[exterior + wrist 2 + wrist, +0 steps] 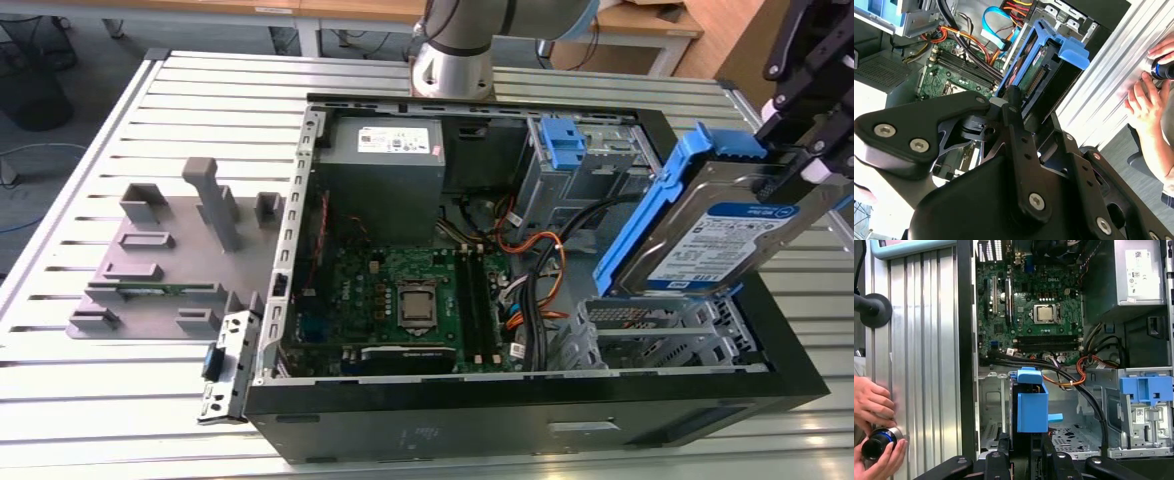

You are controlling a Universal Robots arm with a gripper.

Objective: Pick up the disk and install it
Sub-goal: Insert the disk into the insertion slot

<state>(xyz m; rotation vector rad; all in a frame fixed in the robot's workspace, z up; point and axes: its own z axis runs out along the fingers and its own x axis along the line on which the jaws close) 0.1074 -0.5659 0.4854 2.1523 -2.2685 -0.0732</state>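
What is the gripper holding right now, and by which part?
The gripper holds the flat rectangular silver-grey metal disk, framed in its blue plastic bracket, by its raised upper end; the disk hangs tilted over the grey metal drive cage.

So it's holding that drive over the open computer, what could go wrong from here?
The disk hangs tilted in the gripper above the drive cage; a corner might catch the cage's rim.
Orange and black cables run right beside that cage and could snag.
A person's hands sit close beside the case, near the arm's working space.
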